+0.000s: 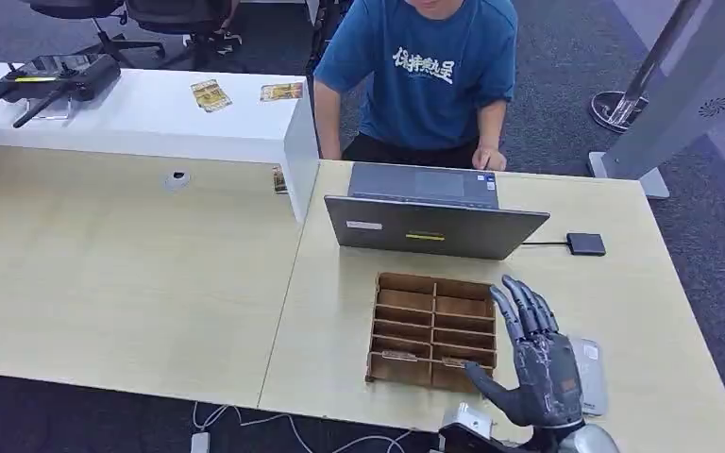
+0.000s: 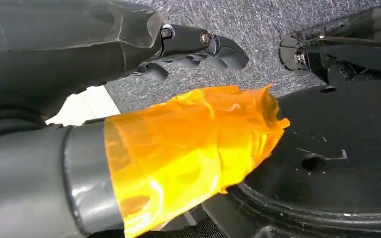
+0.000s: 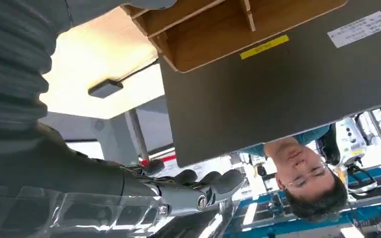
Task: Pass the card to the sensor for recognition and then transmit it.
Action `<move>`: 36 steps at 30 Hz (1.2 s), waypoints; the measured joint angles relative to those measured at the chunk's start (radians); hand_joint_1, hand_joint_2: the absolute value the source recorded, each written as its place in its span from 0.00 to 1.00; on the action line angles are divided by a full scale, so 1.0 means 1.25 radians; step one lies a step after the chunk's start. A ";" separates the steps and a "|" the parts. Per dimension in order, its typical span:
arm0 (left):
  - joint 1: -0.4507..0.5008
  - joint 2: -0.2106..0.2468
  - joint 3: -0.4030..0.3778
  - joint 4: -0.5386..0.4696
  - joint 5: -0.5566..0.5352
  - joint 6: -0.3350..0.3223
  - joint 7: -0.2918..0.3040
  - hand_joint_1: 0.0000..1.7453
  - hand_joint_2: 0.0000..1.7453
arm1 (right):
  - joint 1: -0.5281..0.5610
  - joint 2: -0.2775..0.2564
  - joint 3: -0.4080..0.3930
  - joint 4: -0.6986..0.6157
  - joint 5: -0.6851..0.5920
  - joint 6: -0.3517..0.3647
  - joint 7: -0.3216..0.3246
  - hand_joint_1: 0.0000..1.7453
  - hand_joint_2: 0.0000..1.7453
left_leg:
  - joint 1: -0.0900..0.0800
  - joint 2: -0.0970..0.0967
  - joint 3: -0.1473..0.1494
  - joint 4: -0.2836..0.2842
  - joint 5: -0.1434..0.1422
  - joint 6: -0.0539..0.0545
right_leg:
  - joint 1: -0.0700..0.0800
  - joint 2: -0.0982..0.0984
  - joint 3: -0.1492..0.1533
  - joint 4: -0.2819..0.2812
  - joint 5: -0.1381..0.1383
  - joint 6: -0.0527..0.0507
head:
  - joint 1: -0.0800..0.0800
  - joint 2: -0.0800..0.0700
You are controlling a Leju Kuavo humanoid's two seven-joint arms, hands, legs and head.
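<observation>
My right hand [image 1: 538,363] is raised over the near right corner of the wooden slotted tray [image 1: 434,328], fingers spread and pointing away from me, holding nothing. Two thin card-like pieces [image 1: 453,361] lie in the tray's nearest slots. A flat grey-white device [image 1: 592,376], perhaps the sensor, lies on the table just right of that hand and is partly hidden by it. The right wrist view shows the right hand's fingers [image 3: 198,186] stretched out and empty below the laptop lid [image 3: 278,94]. My left hand [image 2: 129,59] hangs over carpet, its thumb [image 2: 188,148] wrapped in orange tape, and grips nothing.
A grey laptop [image 1: 434,225] stands behind the tray, and a person in a blue shirt [image 1: 425,75] leans over it. A small black hub [image 1: 585,243] on a cable lies to the laptop's right. Loose cards [image 1: 210,94] rest on the white counter [image 1: 151,123] at back left.
</observation>
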 joint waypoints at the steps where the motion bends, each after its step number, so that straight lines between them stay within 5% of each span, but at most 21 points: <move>1: 0.000 0.000 0.000 0.000 0.001 0.000 0.000 0.00 0.00 | 0.000 0.002 0.003 0.003 0.009 -0.003 0.005 0.00 1.00 | 0.000 0.000 0.000 0.000 0.000 0.000 | 0.000 0.000 0.000 0.000 0.000 0.000 | 0.000 0.000; 36: 0.001 -0.002 -0.001 0.000 0.024 0.002 0.003 0.00 0.00 | 0.058 -0.001 0.025 0.013 0.065 0.017 0.047 0.00 1.00 | 0.000 0.000 0.000 0.000 0.000 0.000 | 0.000 0.000 0.000 0.000 0.000 0.000 | 0.000 0.000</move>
